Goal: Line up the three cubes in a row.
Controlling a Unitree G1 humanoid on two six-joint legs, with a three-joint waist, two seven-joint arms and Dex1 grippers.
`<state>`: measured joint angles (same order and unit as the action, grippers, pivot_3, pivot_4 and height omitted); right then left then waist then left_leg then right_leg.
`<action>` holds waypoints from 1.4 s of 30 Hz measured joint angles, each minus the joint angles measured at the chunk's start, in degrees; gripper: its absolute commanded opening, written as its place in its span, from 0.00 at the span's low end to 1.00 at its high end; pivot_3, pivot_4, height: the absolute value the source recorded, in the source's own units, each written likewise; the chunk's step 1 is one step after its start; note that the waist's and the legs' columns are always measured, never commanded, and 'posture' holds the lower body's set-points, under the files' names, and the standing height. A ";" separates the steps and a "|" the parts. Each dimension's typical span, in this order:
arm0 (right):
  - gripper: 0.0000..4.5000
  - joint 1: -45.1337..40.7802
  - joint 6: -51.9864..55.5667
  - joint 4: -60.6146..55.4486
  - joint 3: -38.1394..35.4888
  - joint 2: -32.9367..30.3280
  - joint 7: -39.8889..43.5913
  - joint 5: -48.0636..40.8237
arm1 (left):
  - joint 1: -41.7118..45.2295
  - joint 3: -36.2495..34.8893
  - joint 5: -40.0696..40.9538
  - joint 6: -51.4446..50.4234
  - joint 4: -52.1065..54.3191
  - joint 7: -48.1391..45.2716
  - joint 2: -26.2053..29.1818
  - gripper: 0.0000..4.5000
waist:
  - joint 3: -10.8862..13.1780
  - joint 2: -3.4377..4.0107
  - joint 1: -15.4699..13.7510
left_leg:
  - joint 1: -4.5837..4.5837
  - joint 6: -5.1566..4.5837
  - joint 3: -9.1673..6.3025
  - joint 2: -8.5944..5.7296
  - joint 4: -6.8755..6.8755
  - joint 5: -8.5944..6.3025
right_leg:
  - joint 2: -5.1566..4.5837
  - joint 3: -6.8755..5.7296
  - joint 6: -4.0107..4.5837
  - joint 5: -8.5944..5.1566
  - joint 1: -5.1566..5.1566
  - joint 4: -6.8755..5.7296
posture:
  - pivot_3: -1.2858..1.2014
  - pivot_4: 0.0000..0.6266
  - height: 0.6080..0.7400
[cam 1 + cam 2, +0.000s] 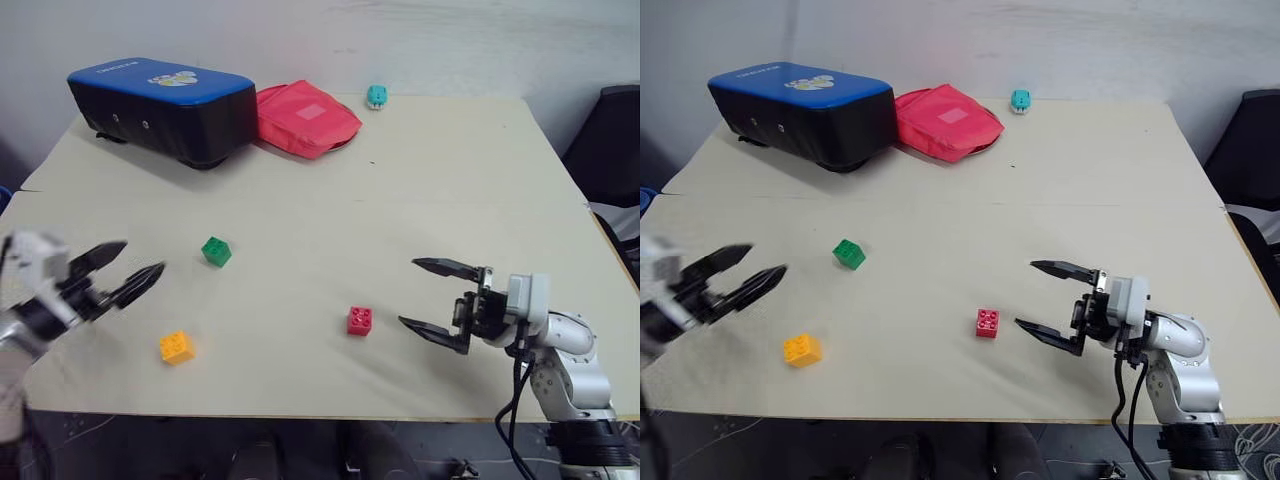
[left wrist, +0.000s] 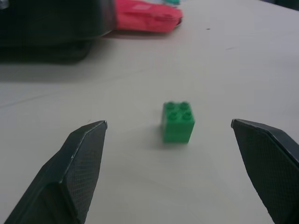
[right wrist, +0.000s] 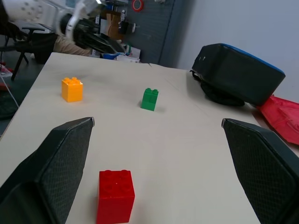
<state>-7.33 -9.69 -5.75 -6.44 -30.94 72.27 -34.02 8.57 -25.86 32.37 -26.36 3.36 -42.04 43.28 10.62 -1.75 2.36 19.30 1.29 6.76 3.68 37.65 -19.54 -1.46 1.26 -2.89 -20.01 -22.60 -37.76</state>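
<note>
Left gripper (image 1: pixel 122 270) blurred, fingers seemingly spread; right gripper (image 1: pixel 432 300) fingers wide, empty.

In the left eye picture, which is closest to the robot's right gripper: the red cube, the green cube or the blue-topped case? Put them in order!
From the right gripper:
1. Red cube, just beside it.
2. Green cube, mid-table.
3. Blue-topped case, at the far left corner.

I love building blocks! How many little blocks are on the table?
3. The green cube sits mid-table, the orange-yellow cube near the front left edge, the red cube near the front, beside the right pincer.
</note>
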 measured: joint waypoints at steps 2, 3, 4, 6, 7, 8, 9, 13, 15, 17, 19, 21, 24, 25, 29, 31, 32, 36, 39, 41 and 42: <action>1.00 0.09 0.71 -0.09 0.14 -0.52 0.02 0.67 | 7.60 6.30 -6.17 2.90 -7.20 3.39 -2.49 1.00 | -0.01 0.02 0.19 | -0.02 0.01 0.13 0.03 0.06 0.06 | 0.06 0.11 -0.02 0.01 -0.02 -0.06 | 0.52 0.24 1.00; 1.00 0.14 1.02 -0.10 0.21 -0.61 0.00 0.86 | 9.04 7.82 -7.85 4.02 -9.38 4.24 -3.41 1.00 | -0.01 0.02 0.35 | -0.03 0.01 0.15 0.03 0.06 0.07 | 0.06 0.13 -0.02 0.01 -0.03 -0.06 | 0.52 0.24 1.00; 1.00 0.16 1.29 -0.09 0.33 -0.71 -0.06 0.99 | 10.63 9.61 -9.72 5.37 -12.11 5.17 -4.61 1.00 | 0.00 0.01 0.54 | 0.01 0.02 0.17 0.04 0.06 0.08 | 0.07 0.15 -0.03 0.01 -0.08 -0.06 | 0.52 0.24 1.00; 1.00 0.12 1.61 -0.12 0.42 -0.74 -0.38 1.30 | 12.56 12.42 -12.09 6.75 -15.63 5.92 -6.64 1.00 | 0.00 0.01 0.69 | 0.05 0.04 0.20 0.06 0.07 0.10 | 0.08 0.17 -0.03 0.01 -0.14 -0.07 | 0.52 0.24 1.00; 1.00 0.01 1.82 -0.22 0.55 -0.74 -0.49 1.32 | 12.92 13.31 -12.79 7.01 -16.38 6.26 -7.11 1.00 | 0.00 0.00 0.70 | 0.08 0.05 0.20 0.07 0.10 0.10 | 0.08 0.18 -0.04 0.01 -0.17 -0.07 | 0.52 0.24 1.00; 1.00 0.01 2.17 -0.37 0.56 -0.74 -0.64 1.37 | 13.54 14.05 -13.51 7.30 -17.63 6.41 -7.73 1.00 | 0.00 0.00 0.66 | 0.10 0.05 0.19 0.07 0.13 0.10 | 0.08 0.17 -0.04 0.01 -0.17 -0.08 | 0.52 0.24 1.00; 1.00 0.01 2.36 -0.69 0.63 -0.74 -0.78 1.39 | 13.77 14.44 -14.05 7.52 -18.20 6.74 -8.36 1.00 | 0.00 0.00 0.66 | 0.11 0.05 0.19 0.07 0.17 0.10 | 0.08 0.17 -0.04 0.01 -0.17 -0.11 | 0.52 0.24 1.00; 1.00 0.31 2.92 -1.80 0.85 -0.74 -1.88 1.45 | 14.78 15.25 -15.65 8.54 -20.21 7.48 -9.43 1.00 | 0.00 0.00 0.43 | 0.11 0.04 0.17 0.07 0.31 0.11 | 0.06 0.17 -0.06 0.02 -0.15 -0.23 | 0.52 0.24 1.00; 1.00 0.61 3.13 -2.43 0.98 -0.73 -2.39 1.47 | 15.08 15.26 -15.99 8.95 -20.61 7.59 -9.56 1.00 | 0.00 0.00 0.32 | 0.10 0.04 0.17 0.07 0.31 0.11 | 0.06 0.17 -0.06 0.02 -0.15 -0.23 | 0.52 0.24 1.00; 1.00 0.88 3.37 -2.99 1.17 -0.73 -2.95 1.57 | 15.63 15.24 -16.23 9.09 -22.02 7.92 -9.63 0.91 | 0.00 0.00 0.19 | 0.10 0.04 0.18 0.07 0.31 0.11 | 0.06 0.17 -0.06 0.02 -0.15 -0.22 | 0.52 0.24 1.00; 1.00 1.38 3.34 -3.08 1.17 -0.73 -3.21 1.85 | 15.60 15.17 -16.21 9.53 -22.38 7.62 -9.87 0.81 | 0.00 0.00 -0.04 | 0.11 0.04 0.18 0.07 0.31 0.10 | 0.06 0.17 -0.06 0.02 -0.15 -0.21 | 0.52 0.24 1.00; 1.00 1.79 3.20 -3.08 1.18 -0.72 -3.30 2.08 | 15.60 15.17 -16.18 9.97 -22.38 7.15 -10.00 0.67 | 0.00 0.00 -0.36 | 0.11 0.03 0.18 0.07 0.31 0.10 | 0.06 0.17 -0.06 0.02 -0.15 -0.21 | 0.52 0.24 1.00; 1.00 2.67 2.12 -3.00 1.18 -0.65 -3.19 2.30 | 15.58 15.00 -16.16 10.25 -22.38 6.35 -9.85 0.48 | 0.00 0.00 -0.70 | 0.11 0.03 0.18 0.07 0.32 0.10 | 0.06 0.17 -0.06 0.02 -0.15 -0.21 | 0.52 0.24 1.00; 1.00 3.10 1.72 -2.87 1.15 -0.65 -3.09 2.43 | 15.59 14.84 -15.98 10.42 -22.38 5.71 -9.74 0.42 | 0.00 0.00 -0.73 | 0.11 0.03 0.18 0.07 0.32 0.10 | 0.06 0.17 -0.06 0.02 -0.14 -0.21 | 0.52 0.24 1.00; 1.00 4.63 -0.75 -0.33 0.64 -0.65 -2.01 2.53 | 15.61 13.16 -10.72 12.03 -21.32 -4.71 -7.89 0.34 | 0.00 0.00 -0.74 | 0.14 0.04 0.18 0.07 0.35 0.11 | 0.06 0.14 -0.06 0.02 -0.14 -0.21 | 0.52 0.24 1.00; 1.00 5.81 -1.78 0.70 -0.76 -1.13 -0.88 2.43 | 15.62 13.73 -6.70 11.26 -17.27 -14.66 -4.11 0.34 | 0.02 -0.03 -0.71 | 0.18 0.06 0.15 0.07 0.34 0.12 | 0.07 0.10 -0.06 0.02 -0.15 -0.19 | 0.52 0.24 1.00; 1.00 6.25 -1.98 1.23 -1.37 -2.08 -0.05 2.23 | 15.96 14.88 -6.03 10.93 -15.16 -19.60 -0.96 0.34 | 0.02 -0.01 -0.68 | 0.17 0.06 0.16 0.06 0.34 0.12 | 0.07 0.12 -0.05 0.02 -0.15 -0.20 | 0.52 0.24 1.00; 1.00 9.41 -2.72 1.75 -5.37 -6.29 4.33 0.53 | 17.89 21.78 -5.87 8.51 -7.49 -31.53 4.87 0.34 | 0.03 0.19 -0.83 | -0.01 0.00 0.17 0.01 0.32 0.10 | 0.06 0.17 -0.06 0.01 0.07 -0.12 | 0.52 0.24 1.00; 1.00 12.81 -3.04 1.72 -7.17 -8.52 7.63 -0.36 | 18.44 28.38 -6.55 4.79 -2.17 -33.32 4.09 0.34 | 0.03 0.18 -0.94 | 0.02 -0.05 0.14 0.00 0.34 0.09 | 0.07 0.19 -0.08 0.03 0.08 -0.09 | 0.52 0.24 1.00; 1.00 15.47 -3.60 1.85 -8.45 -9.33 8.88 -0.46 | 18.94 33.83 -9.88 4.17 0.72 -32.73 2.70 0.34 | 0.03 0.18 -0.89 | 0.03 -0.08 0.15 0.00 0.34 0.06 | 0.11 0.25 -0.12 0.03 0.08 -0.06 | 0.52 0.24 1.00; 1.00 15.79 -3.80 1.80 -8.88 -9.33 8.91 -0.49 | 19.07 35.97 -11.32 4.09 1.07 -31.88 1.20 0.34 | 0.03 0.18 -0.82 | 0.03 -0.09 0.18 0.00 0.35 0.06 | 0.12 0.30 -0.16 0.05 0.07 -0.06 | 0.52 0.24 1.00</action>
<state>8.47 -13.49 -3.95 -15.32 -40.28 81.18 -34.52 27.64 10.10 21.05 -22.27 4.43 -73.91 44.47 10.66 -1.57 1.54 19.33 1.21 6.94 3.68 37.99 -19.47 -1.34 1.56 -3.05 -19.96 -22.52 -37.83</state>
